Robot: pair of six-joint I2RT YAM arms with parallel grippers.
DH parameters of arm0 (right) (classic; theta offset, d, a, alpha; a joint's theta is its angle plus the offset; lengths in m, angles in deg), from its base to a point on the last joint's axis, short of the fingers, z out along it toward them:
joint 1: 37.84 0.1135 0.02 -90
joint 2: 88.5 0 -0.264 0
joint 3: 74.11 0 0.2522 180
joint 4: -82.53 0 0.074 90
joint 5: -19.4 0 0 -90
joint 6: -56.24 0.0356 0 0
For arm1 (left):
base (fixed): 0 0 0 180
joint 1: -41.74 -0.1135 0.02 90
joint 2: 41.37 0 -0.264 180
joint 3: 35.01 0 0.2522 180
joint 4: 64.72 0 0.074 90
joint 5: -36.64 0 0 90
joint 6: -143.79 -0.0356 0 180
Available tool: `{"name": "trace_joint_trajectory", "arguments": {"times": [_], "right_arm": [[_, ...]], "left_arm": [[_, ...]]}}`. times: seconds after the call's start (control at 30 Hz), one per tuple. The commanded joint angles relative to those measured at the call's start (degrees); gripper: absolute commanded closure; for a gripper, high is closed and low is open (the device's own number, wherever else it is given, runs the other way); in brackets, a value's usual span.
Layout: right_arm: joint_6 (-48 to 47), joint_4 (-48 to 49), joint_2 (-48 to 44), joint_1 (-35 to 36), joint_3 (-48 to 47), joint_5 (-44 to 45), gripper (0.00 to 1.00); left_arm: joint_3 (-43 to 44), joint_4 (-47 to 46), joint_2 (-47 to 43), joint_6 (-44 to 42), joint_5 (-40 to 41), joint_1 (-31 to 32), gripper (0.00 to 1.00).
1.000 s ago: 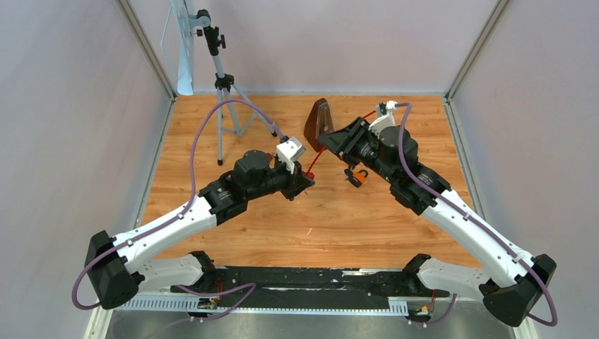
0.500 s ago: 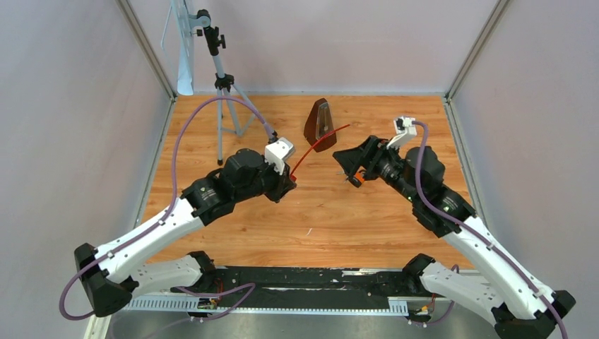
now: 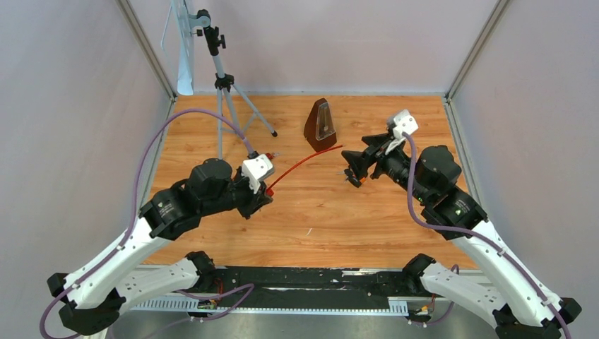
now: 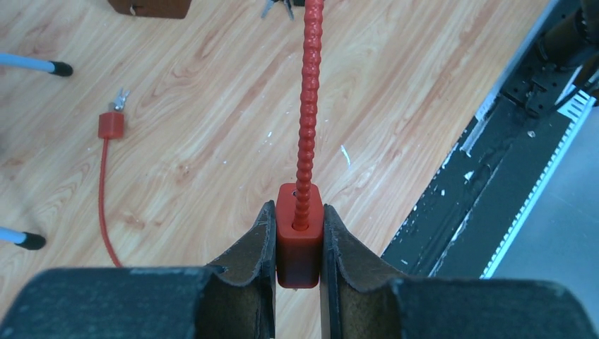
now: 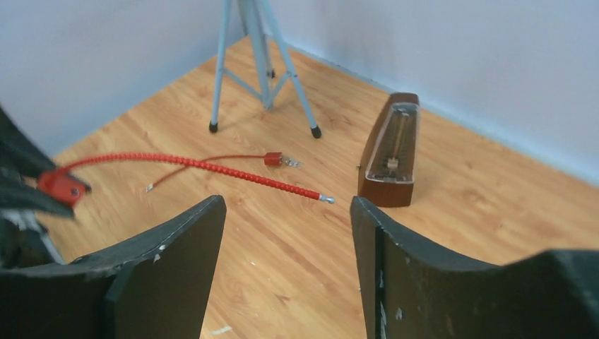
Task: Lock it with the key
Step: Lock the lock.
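My left gripper (image 3: 263, 194) is shut on a small red lock block (image 4: 298, 244), its jaws pressed against both of its sides. A stiff red beaded cable (image 4: 309, 106) runs out of the block, away from the gripper. From above the cable (image 3: 304, 161) reaches toward the table's middle. Its metal tip ends free in front of my right gripper (image 5: 286, 233), which is open and empty. From above, the right gripper (image 3: 351, 169) hovers over a small orange padlock (image 3: 353, 181). The keys (image 4: 275, 7) show only partly.
A brown metronome (image 3: 321, 125) stands at the back centre. A blue-legged tripod (image 3: 224, 92) stands at the back left. A thin red wire with a small red plug (image 4: 109, 126) lies on the wooden floor near the tripod legs. A black rail (image 3: 304, 279) runs along the near edge.
My left arm has pulled back toward the near left, carrying the red block and cable with it. My right arm has drawn back to the right, uncovering the metronome.
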Motion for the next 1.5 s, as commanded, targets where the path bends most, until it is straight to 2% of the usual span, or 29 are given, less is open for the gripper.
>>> {"name": "trace_joint_trajectory", "arguments": {"times": [0.0,0.13,0.33,0.43,0.5,0.6,0.7,1.03,1.13,1.2,1.23,1.37,1.47], "right_arm": [[-20.4,-3.5,1.9,0.0,-3.7,-18.6,0.34],[-26.3,-5.7,4.0,0.0,-6.0,-26.8,0.35],[-31.1,-12.2,8.3,0.0,-9.8,-31.8,0.51],[-32.5,-17.6,10.1,0.0,-10.2,-34.4,0.50],[-33.4,-20.0,10.4,0.0,-9.6,-35.4,0.45],[-34.8,-20.5,10.2,0.0,-8.1,-34.9,0.39],[-35.5,-20.4,10.3,0.0,-7.8,-34.7,0.38],[-34.0,-21.9,13.5,0.0,-8.6,-30.9,0.64],[-32.2,-22.3,13.9,0.0,-9.5,-30.7,0.77],[-30.9,-22.3,14.0,0.0,-10.3,-31.9,0.97],[-29.7,-22.1,14.2,0.0,-10.8,-32.7,1.00],[-22.4,-17.4,14.7,0.6,-11.6,-36.8,1.00],[-13.3,-5.6,13.2,1.6,-8.2,-37.1,1.00]], "left_arm": [[4.4,5.3,-2.0,-5.1,-4.4,0.1,1.00],[4.5,7.4,-2.1,-6.8,-6.8,0.1,1.00],[3.5,7.4,-2.1,-6.7,-8.1,0.2,1.00],[2.8,6.9,-2.4,-6.7,-8.1,0.2,1.00],[2.6,6.8,-2.4,-6.8,-8.2,0.1,1.00],[2.7,6.8,-2.3,-7.1,-8.4,0.2,1.00],[2.8,7.1,-2.1,-7.3,-9.2,0.1,1.00],[2.4,7.0,-3.0,-7.2,-10.8,0.1,1.00],[2.6,6.6,-3.5,-7.2,-11.1,0.2,1.00],[2.5,5.7,-4.0,-7.2,-11.0,0.1,1.00],[2.1,5.3,-4.2,-6.9,-10.9,0.2,1.00],[-1.1,-1.9,-5.5,-4.1,-11.3,0.1,1.00],[-5.4,-13.9,-7.3,-0.1,-13.4,0.2,1.00]]}}
